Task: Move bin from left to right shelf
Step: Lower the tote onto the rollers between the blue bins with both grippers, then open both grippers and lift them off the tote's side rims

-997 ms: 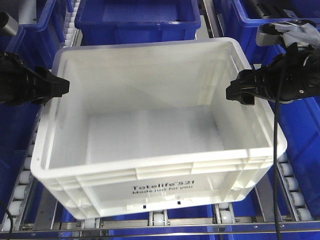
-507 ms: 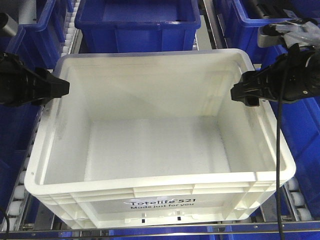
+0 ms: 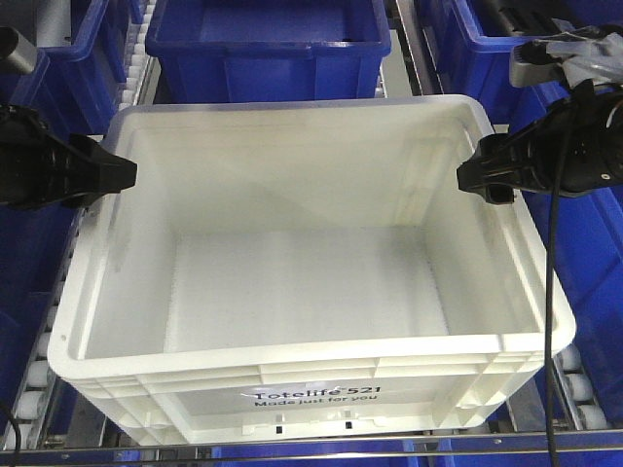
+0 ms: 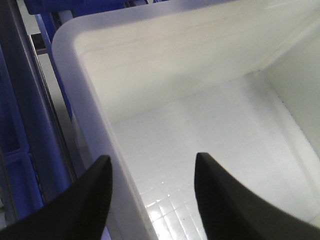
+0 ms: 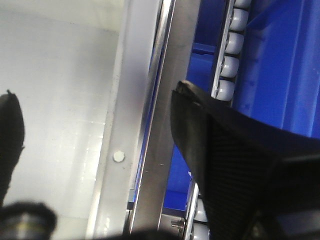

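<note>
The white bin (image 3: 302, 282) rests level on the roller rails of the right shelf (image 3: 576, 381), its "Totelife 521" print facing me. My left gripper (image 3: 122, 173) is at the bin's left rim. In the left wrist view the left gripper (image 4: 151, 159) is open, with one finger outside the rim (image 4: 87, 100), one inside, and gaps on both sides. My right gripper (image 3: 474, 181) is at the right rim. The right wrist view shows the right gripper (image 5: 95, 95) open, its jaws wide apart over the bin's rim (image 5: 122, 90) and a grey rail (image 5: 167, 125).
Dark blue crates crowd the bin: one directly behind it (image 3: 268, 44), one at the right (image 3: 584, 253) and one at the left (image 3: 29, 253). White rollers (image 5: 232, 50) run beside the right rail. A metal bar (image 3: 311, 450) crosses the front edge.
The bin, tilted with its front face showing a second ago, has settled level and lower on the rollers. The right gripper has shifted slightly right. The left gripper has barely moved.
</note>
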`<state>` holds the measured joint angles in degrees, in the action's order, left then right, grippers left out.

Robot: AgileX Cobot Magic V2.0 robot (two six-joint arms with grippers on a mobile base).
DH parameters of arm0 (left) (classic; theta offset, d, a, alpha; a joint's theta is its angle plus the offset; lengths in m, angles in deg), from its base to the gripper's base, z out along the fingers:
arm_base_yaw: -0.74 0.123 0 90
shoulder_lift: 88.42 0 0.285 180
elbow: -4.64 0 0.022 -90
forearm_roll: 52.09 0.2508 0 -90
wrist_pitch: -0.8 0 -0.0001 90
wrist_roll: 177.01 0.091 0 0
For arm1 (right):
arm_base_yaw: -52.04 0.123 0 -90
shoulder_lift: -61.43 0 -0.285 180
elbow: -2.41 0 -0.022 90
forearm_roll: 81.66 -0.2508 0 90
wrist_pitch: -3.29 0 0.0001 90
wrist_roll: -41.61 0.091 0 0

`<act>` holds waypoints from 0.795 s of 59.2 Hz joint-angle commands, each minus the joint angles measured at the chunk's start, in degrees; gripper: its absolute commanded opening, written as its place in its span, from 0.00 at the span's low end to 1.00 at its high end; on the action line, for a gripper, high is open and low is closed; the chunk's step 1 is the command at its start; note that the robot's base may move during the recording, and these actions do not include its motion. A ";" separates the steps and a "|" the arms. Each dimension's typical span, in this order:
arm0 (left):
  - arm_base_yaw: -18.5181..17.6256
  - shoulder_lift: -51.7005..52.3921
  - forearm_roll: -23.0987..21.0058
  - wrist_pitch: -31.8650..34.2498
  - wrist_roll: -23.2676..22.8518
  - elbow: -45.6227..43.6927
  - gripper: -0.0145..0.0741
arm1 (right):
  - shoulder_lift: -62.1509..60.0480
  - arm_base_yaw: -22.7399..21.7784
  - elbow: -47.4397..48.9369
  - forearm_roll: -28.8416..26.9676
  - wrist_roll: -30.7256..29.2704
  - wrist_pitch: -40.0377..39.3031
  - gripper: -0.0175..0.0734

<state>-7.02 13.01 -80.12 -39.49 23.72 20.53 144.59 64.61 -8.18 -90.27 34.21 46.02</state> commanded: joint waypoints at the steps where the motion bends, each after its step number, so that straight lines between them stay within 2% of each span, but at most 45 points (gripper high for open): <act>1: -0.32 1.60 -1.87 2.15 -0.43 -1.96 0.58 | -1.95 -0.03 1.92 0.07 -0.70 -3.89 0.80; 20: -0.32 2.85 -1.87 3.19 -0.27 -1.57 0.58 | -5.03 -0.03 1.73 -4.02 -1.48 -10.46 0.80; 31: -0.32 6.89 -2.14 9.74 -0.09 5.49 0.58 | -7.98 -0.03 -7.69 -5.85 -3.71 -18.75 0.80; 40: -0.32 12.46 -2.30 15.94 3.40 13.32 0.58 | -13.93 -0.03 -16.79 -5.72 -4.40 -28.34 0.80; 47: -0.32 17.75 -2.33 21.65 4.21 18.67 0.58 | -19.11 -0.03 -22.34 -5.72 -7.01 -35.20 0.80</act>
<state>-7.02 26.51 -80.80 -25.64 27.33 37.83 129.53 64.61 -29.28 -95.82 29.55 20.04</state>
